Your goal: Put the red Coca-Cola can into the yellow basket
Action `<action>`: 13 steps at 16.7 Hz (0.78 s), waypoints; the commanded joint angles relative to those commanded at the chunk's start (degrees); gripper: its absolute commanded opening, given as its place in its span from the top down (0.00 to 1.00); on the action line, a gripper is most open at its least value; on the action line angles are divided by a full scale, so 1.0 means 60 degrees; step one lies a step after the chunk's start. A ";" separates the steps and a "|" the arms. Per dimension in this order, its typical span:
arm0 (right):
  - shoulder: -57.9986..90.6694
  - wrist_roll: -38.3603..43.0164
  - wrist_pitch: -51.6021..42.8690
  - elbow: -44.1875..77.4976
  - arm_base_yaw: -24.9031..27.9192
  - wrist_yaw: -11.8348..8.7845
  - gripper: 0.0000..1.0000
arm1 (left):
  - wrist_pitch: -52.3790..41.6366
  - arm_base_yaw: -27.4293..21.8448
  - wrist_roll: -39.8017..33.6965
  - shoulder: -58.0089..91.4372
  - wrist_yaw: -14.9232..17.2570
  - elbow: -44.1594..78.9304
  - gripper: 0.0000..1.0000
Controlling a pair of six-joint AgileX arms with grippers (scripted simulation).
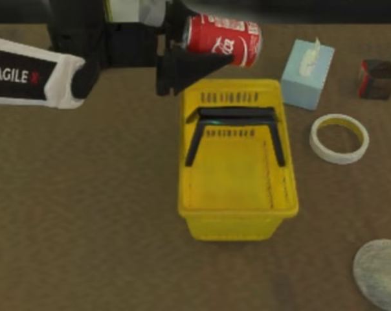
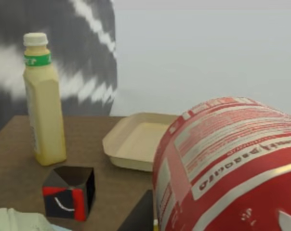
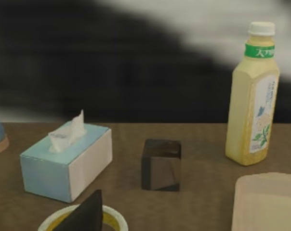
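The red Coca-Cola can [image 1: 224, 39] lies on its side in the air, with my left gripper [image 1: 210, 52] shut on it. It hangs just past the far rim of the yellow basket [image 1: 237, 217], which stands mid-table with its black handles [image 1: 237, 115] folded across the top. In the left wrist view the can [image 2: 232, 163] fills the near side, beside one black finger [image 2: 140, 214]. Of my right gripper only one dark fingertip [image 3: 85, 214] shows, over a tape roll.
To the right of the basket are a light blue tissue box [image 1: 307, 73], a dark cube [image 1: 377, 79] and a white tape roll [image 1: 339, 138]. A grey disc [image 1: 380, 272] lies at the near right. A yellow bottle [image 2: 43, 101] and a beige tray [image 2: 136, 139] stand farther off.
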 joint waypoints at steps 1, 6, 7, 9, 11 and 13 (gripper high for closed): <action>0.0000 0.0000 0.0000 0.0000 0.0000 0.0000 0.00 | 0.0424 0.0021 -0.0008 0.0272 0.0008 -0.0113 1.00; 0.0000 0.0000 0.0000 0.0000 0.0000 0.0000 0.00 | 0.2001 0.0139 -0.0046 0.1318 -0.0012 -0.0608 1.00; 0.0000 0.0000 0.0000 0.0000 0.0000 0.0000 0.00 | 0.2042 0.0143 -0.0047 0.1351 -0.0015 -0.0626 1.00; 0.0000 0.0000 0.0000 0.0000 0.0000 0.0000 0.00 | 0.2042 0.0143 -0.0047 0.1351 -0.0015 -0.0626 1.00; 0.0000 0.0000 0.0000 0.0000 0.0000 0.0000 0.00 | 0.2042 0.0143 -0.0047 0.1351 -0.0015 -0.0626 0.92; 0.0000 0.0000 0.0000 0.0000 0.0000 0.0000 0.00 | 0.2042 0.0143 -0.0047 0.1351 -0.0015 -0.0626 0.77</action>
